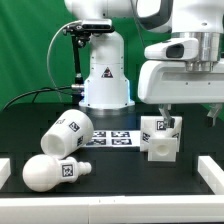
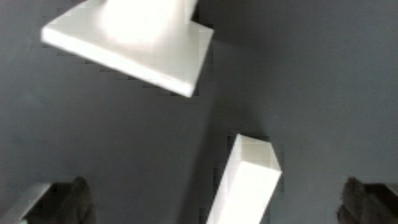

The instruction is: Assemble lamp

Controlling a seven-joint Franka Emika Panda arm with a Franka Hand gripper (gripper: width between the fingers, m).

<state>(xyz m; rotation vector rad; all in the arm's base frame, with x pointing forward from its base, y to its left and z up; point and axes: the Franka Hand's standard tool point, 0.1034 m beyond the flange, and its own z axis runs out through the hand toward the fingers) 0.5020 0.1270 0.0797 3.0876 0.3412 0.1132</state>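
Observation:
The lamp base (image 1: pixel 160 142), a white block with square tags, stands at the exterior view's right on the black table. My gripper (image 1: pixel 170 112) hangs to the right of it, open and empty. The tapered shade (image 1: pixel 68 133) lies tilted at the left of centre. The rounded bulb (image 1: pixel 55 172) lies on its side in front of the shade. In the wrist view a white piece with sharp corners (image 2: pixel 134 45), apparently the base, lies beyond my gripper (image 2: pixel 214 205). The dark fingertips (image 2: pixel 54 200) stand wide apart, with nothing between them but a narrow white bar (image 2: pixel 249 185) below.
The marker board (image 1: pixel 115 137) lies flat in the middle, before the robot's white pedestal (image 1: pixel 105 80). Low white rails sit at the table's front left (image 1: pixel 5 170) and front right (image 1: pixel 212 170). A green backdrop stands behind.

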